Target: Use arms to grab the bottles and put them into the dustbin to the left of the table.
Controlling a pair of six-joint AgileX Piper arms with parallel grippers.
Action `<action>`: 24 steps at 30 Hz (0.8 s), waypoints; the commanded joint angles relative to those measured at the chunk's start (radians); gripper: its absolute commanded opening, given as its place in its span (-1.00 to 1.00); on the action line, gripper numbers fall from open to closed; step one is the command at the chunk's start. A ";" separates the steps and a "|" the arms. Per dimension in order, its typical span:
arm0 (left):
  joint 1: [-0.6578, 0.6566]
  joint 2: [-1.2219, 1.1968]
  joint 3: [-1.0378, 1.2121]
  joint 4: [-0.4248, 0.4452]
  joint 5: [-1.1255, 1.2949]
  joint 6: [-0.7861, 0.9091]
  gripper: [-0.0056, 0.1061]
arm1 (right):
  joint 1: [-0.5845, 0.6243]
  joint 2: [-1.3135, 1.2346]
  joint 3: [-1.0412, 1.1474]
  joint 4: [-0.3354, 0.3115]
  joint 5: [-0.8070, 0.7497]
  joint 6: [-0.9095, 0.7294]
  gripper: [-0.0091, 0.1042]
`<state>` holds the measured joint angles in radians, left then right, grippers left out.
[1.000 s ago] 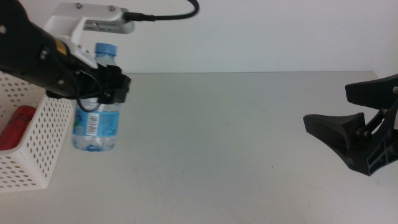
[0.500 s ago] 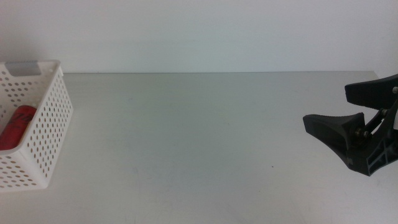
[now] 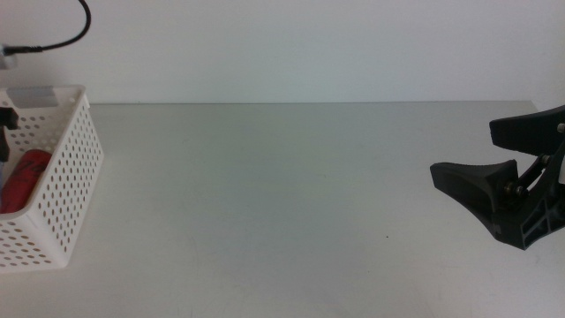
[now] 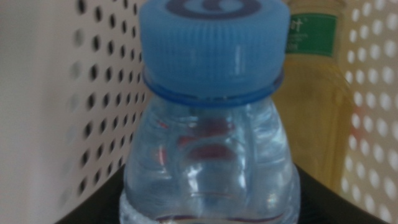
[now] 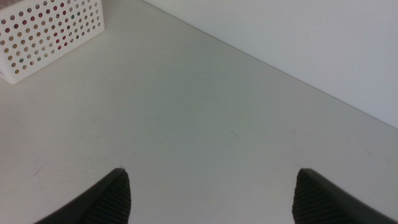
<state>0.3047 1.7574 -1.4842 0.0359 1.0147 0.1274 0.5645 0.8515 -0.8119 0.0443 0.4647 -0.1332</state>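
Middle view: bare table (image 3: 291, 194), dustbin (image 3: 62, 168) at 9 o'clock, right gripper (image 3: 481, 159) idle at 3 o'clock.
Right gripper's jaws are spread wide and hold nothing, with nothing standing between them and the dustbin. A red can (image 3: 25, 177) lies inside the dustbin. Left wrist view shows the water bottle (image 4: 211, 143), blue cap up, within the perforated walls, the yellow juice bottle (image 4: 314, 93) just behind it at 1 o'clock. The left gripper's dark jaws seem to flank the water bottle's body, though the blur makes contact uncertain. A black cable (image 3: 62, 35) hangs at 10 o'clock.
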 commanded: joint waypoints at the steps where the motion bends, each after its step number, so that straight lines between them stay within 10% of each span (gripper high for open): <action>1: -0.005 -0.018 -0.039 -0.003 -0.070 -0.010 -0.93 | -0.005 -0.009 -0.028 -0.005 -0.066 -0.012 0.34; 13: -0.007 0.048 -0.044 -0.138 -0.107 0.085 -0.81 | -0.005 -0.009 -0.028 -0.005 -0.066 -0.012 0.34; 24: -0.007 0.050 -0.044 -0.221 -0.093 0.203 0.45 | -0.005 -0.009 -0.028 -0.005 -0.066 -0.012 0.34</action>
<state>0.2995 1.8577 -1.4924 -0.1246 0.9496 0.3300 0.5645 0.8515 -0.8119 0.0443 0.4647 -0.1332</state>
